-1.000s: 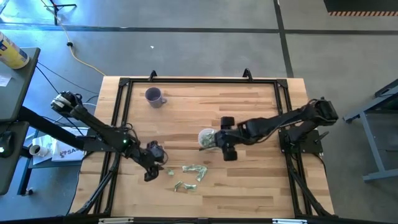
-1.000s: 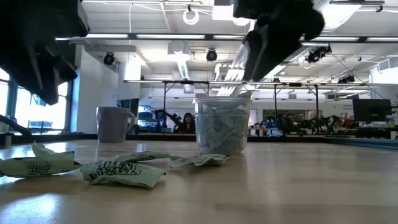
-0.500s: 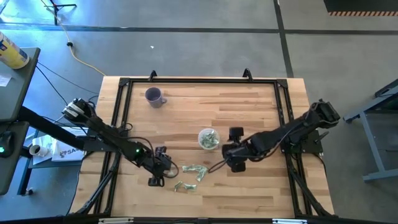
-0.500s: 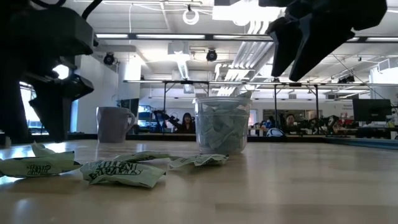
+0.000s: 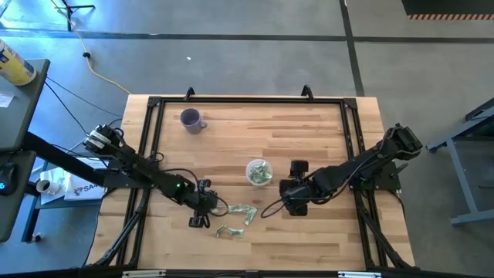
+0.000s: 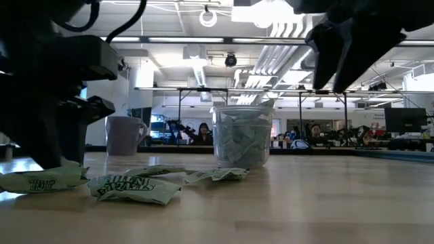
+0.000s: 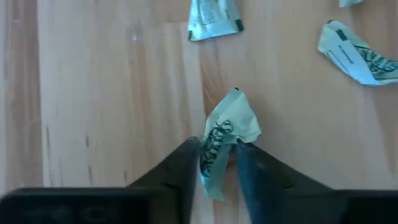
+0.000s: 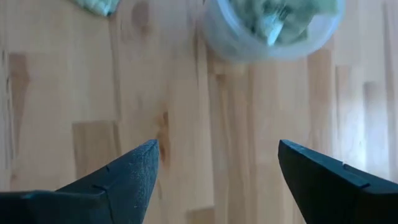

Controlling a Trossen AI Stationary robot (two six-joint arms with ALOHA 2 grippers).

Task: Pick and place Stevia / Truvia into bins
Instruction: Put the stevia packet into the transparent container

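Note:
Several pale green and white sachets lie flat on the wood near the table's near edge (image 5: 241,211) (image 5: 229,230) (image 6: 135,186). More fill the clear cup (image 5: 258,171) (image 6: 242,135), which stands upright at mid-table. My left gripper (image 5: 205,210) (image 7: 217,165) is down at the table, still closing on the leftmost sachet (image 7: 227,134). My right gripper (image 5: 292,199) (image 8: 217,174) hovers open above bare wood, right of and nearer than the cup (image 8: 273,22). My left gripper is closing its two fingers around a crumpled sachet, not yet pinching it (image 7: 186,165), at the sachet's end nearest the wrist (image 7: 214,158). The fingers come from above, pointing down. The sachet's other end sticks out past the fingertips, and the sachet lies on the table (image 6: 41,179).
A purple mug (image 5: 191,120) (image 6: 124,134) stands near the far left corner. A black frame (image 5: 247,100) runs around the tabletop. Two loose sachets (image 7: 213,18) (image 7: 357,56) lie just beyond the one between my left gripper's fingers. People show in the room behind the table.
My left gripper has moved toward the table's right edge and down onto the leftmost sachet. My right gripper has drawn back from above the cup, toward the near and right edges. The cup and the loose sachets have stayed in place.

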